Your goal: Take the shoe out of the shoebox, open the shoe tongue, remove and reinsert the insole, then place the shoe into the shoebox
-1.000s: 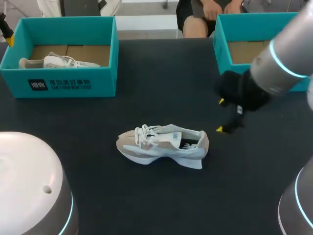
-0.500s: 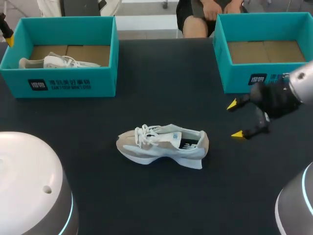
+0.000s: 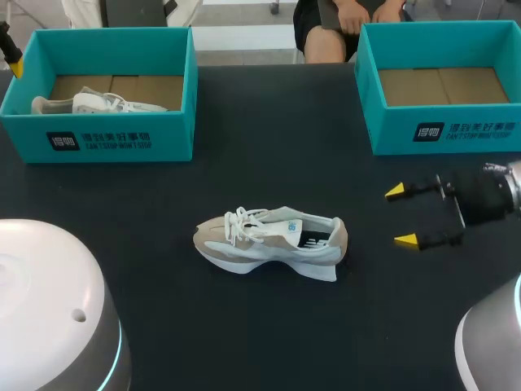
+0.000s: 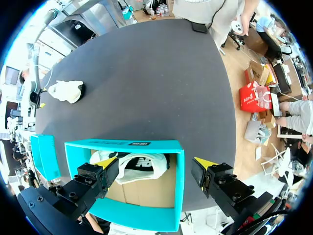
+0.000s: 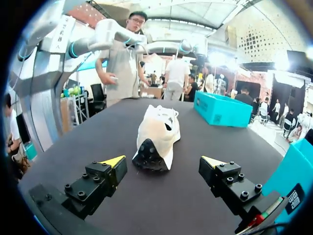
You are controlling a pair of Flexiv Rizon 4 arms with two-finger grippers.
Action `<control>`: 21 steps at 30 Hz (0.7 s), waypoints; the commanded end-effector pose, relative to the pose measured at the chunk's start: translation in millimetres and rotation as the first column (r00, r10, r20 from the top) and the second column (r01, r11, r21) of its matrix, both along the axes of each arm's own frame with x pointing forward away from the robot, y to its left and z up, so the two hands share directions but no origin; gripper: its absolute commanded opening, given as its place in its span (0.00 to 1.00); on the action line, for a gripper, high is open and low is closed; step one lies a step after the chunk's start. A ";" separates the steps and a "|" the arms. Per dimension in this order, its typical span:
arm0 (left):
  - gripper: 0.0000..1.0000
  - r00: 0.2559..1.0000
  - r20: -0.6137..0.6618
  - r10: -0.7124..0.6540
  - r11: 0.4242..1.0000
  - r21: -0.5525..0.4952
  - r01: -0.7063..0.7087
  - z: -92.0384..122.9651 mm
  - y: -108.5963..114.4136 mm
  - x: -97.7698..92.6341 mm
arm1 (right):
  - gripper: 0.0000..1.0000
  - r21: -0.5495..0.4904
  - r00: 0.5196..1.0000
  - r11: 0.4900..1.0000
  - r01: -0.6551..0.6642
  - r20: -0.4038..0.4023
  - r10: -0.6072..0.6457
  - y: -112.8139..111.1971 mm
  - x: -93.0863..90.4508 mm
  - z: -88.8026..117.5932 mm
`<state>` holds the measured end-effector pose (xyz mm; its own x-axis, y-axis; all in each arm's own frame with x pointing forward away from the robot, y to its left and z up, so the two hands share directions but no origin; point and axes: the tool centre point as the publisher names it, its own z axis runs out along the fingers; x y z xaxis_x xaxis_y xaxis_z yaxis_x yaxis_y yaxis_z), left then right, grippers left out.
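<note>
Black table (image 3: 269, 138) bears two teal boxes, the left box (image 3: 191, 90) and the right box (image 3: 440, 134). The shoe (image 3: 269, 242) stands on its sole mid-table, toe leftward, well apart from both. A second shoe (image 3: 94, 103) lies in the left box. The right gripper (image 3: 400, 216) sits beyond the heel, spread wide and empty. The left gripper (image 4: 155, 162) hangs over the left box, spread wide, gripping nothing.

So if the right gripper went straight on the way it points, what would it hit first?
Most likely the shoe: it lies straight ahead of the open right gripper, heel end nearest, nothing between them. Height is hard to judge, so contact isn't certain.
</note>
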<state>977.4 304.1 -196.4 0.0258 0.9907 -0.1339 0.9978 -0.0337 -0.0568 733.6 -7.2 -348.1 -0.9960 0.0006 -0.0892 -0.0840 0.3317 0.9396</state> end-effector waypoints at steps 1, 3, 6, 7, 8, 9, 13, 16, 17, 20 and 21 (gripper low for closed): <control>1.00 1.000 0.003 0.000 1.000 0.003 0.000 0.4 -0.4 -1.3 | 1.00 0.044 1.000 0.999 -0.006 0.002 0.005 -2.0 -1.4 -7.8; 1.00 1.000 0.003 0.000 1.000 0.003 0.000 0.4 -0.4 -1.3 | 1.00 0.031 1.000 0.999 -0.015 0.014 0.014 -3.3 -2.4 -10.5; 1.00 1.000 0.003 0.000 1.000 0.003 0.000 0.4 -0.4 -1.3 | 1.00 -0.008 0.999 1.000 -0.028 0.023 0.029 -5.2 -3.2 -14.8; 1.00 1.000 0.003 0.000 1.000 0.003 0.000 0.4 -0.4 -1.3 | 1.00 -0.011 0.999 1.000 -0.023 0.027 0.023 -6.3 -3.4 -16.5; 1.00 1.000 0.003 0.000 1.000 0.003 0.000 0.4 -0.4 -1.3 | 1.00 -0.030 0.999 0.999 -0.021 0.031 0.022 -7.2 -3.8 -18.6; 1.00 1.000 0.003 0.000 1.000 0.003 0.000 0.4 -0.4 -1.3 | 1.00 -0.046 0.999 0.999 -0.013 0.030 0.015 -7.9 -4.2 -20.4; 1.00 1.000 0.003 0.000 1.000 0.003 0.000 0.4 -0.4 -1.3 | 1.00 -0.106 1.000 0.994 0.001 0.022 0.001 -10.5 -4.6 -27.6; 1.00 1.000 0.003 0.000 1.000 0.003 0.000 0.4 -0.4 -1.3 | 1.00 -0.126 1.000 0.992 -0.006 0.018 0.009 -10.8 -5.5 -30.0; 1.00 1.000 0.003 0.000 1.000 0.003 0.000 0.4 -0.4 -1.3 | 1.00 -0.144 1.000 0.989 -0.014 0.019 0.017 -11.4 -6.0 -30.8; 1.00 1.000 0.003 0.000 1.000 0.003 0.000 0.4 -0.4 -1.3 | 1.00 -0.166 1.000 0.986 -0.013 0.021 0.017 -12.0 -6.9 -33.1; 1.00 1.000 0.003 0.000 1.000 0.003 0.000 0.4 -0.4 -1.3 | 1.00 -0.170 1.000 0.985 -0.005 0.023 0.009 -12.5 -6.9 -33.8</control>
<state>977.4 304.1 -196.4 0.0258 0.9907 -0.1339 0.9978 -0.0337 -0.0568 728.2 -21.3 -383.9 -0.9935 -0.0309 -0.1100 -0.1116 0.4701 0.8756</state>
